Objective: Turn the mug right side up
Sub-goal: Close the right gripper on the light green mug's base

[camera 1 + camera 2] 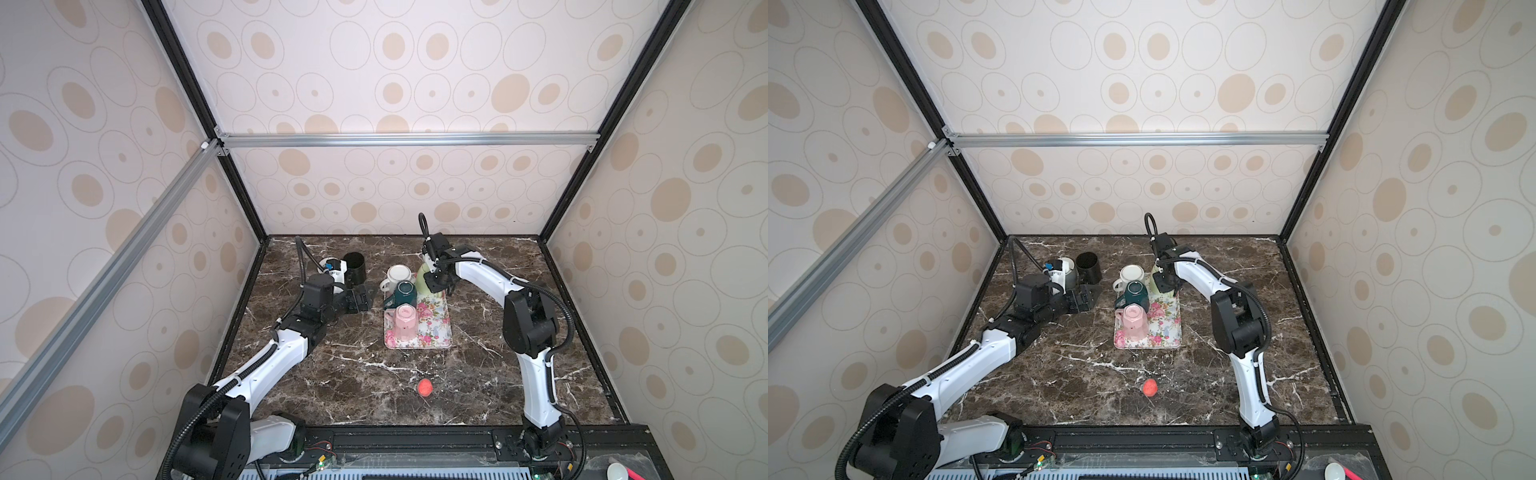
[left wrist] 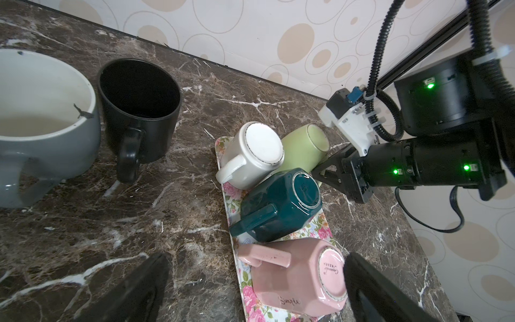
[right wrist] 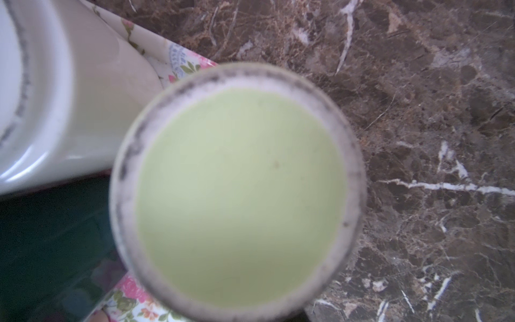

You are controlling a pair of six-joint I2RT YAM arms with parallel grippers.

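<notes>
A light green mug [image 1: 423, 277] stands bottom-up and tilted at the far end of a floral tray [image 1: 437, 328]. Its base [image 3: 239, 184] fills the right wrist view, and its handle is hidden. My right gripper [image 1: 434, 286] is at the mug's right side, shut on it; the fingers are hidden behind the mug [image 2: 305, 147] and a teal mug. My left gripper [image 1: 361, 300] is raised above the table left of the tray, open. Nothing is gripped between its fingers [image 2: 152, 281], which frame a pink mug.
Also bottom-up on the tray are a white mug [image 1: 399, 275], a teal mug [image 1: 405, 293] and a pink mug [image 1: 405, 319]. A black mug [image 1: 354, 268] and a grey mug [image 2: 41, 117] stand upright at the back left. A red ball [image 1: 425, 387] lies near the front.
</notes>
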